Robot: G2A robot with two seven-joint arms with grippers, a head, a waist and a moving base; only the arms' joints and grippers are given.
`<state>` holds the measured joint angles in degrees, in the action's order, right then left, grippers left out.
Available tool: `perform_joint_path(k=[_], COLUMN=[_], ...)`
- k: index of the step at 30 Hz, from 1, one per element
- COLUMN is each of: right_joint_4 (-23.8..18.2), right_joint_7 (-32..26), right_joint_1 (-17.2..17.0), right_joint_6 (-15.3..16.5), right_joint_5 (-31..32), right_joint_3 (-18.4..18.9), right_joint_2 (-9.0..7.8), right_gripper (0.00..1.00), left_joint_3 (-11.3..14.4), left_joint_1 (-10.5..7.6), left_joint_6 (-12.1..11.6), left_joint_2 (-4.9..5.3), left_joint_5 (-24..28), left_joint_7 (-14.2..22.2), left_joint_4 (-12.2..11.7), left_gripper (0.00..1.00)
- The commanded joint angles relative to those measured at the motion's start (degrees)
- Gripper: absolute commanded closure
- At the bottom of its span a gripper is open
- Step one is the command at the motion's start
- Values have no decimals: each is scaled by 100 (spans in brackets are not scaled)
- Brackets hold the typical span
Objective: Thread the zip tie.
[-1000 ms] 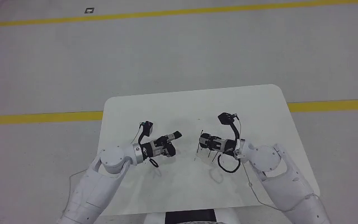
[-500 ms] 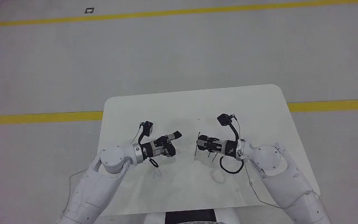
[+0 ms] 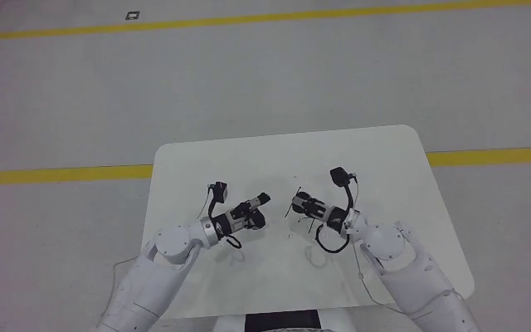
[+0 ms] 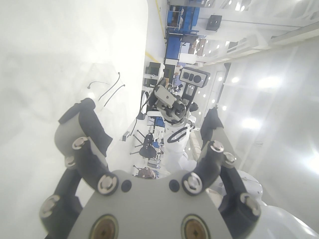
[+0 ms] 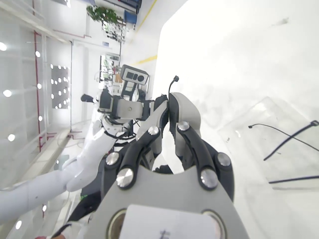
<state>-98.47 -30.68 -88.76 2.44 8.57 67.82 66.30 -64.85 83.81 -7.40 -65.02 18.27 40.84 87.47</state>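
Your right gripper (image 5: pixel 169 111) pinches a black zip tie (image 5: pixel 172 84).
Your left gripper (image 4: pixel 148 111) is wide apart over the white table (image 3: pixel 373 158). Spare ties (image 5: pixel 290 141) lie on maybe clear plastic (image 5: pixel 254 145). Yellow lines (image 3: pixel 75 173) cross the floor.

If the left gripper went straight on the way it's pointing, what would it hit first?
Probably the right gripper, shut on a zip tie: it sits dead ahead, framed by the fingers of the open left gripper. In the top view the gap between them looks free, though height is unclear.

The right hand (image 5: pixel 169 104) pinches a black zip tie (image 5: pixel 175 78), its head sticking out. Spare ties (image 5: pixel 290 141) lie on the bench (image 5: pixel 236 38).
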Motion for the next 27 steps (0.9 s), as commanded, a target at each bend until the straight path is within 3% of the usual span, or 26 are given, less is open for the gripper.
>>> perform_joint_path(k=[1,3,10,12,19,27], right_joint_4=[32,39,39,33,-22,-34], right_joint_7=[293,323,323,468,1579,1720], right_joint_1=[-55,-52,-52,-70,-258,-304], right_joint_6=[-118,-114,-114,-124,-393,-395], right_joint_5=[-331,-448,-448,-392,-535,-596], right_joint_3=[-33,-57,-57,-110,-413,-477], right_joint_2=[35,47,47,59,178,200], right_gripper=[100,100,100,100,100,100], left_joint_3=[120,234,234,247,418,472], left_joint_1=[-27,-111,-111,-78,49,47], left_joint_6=[-305,-655,-655,-628,-1208,-1208], left_joint_2=[-27,-52,-52,-63,-123,-156], left_joint_5=[118,212,212,273,599,670], left_joint_7=[8,140,140,-73,-445,-438], left_joint_4=[-115,-234,-234,-273,-534,-476], left_gripper=[0,0,0,0,0,0])
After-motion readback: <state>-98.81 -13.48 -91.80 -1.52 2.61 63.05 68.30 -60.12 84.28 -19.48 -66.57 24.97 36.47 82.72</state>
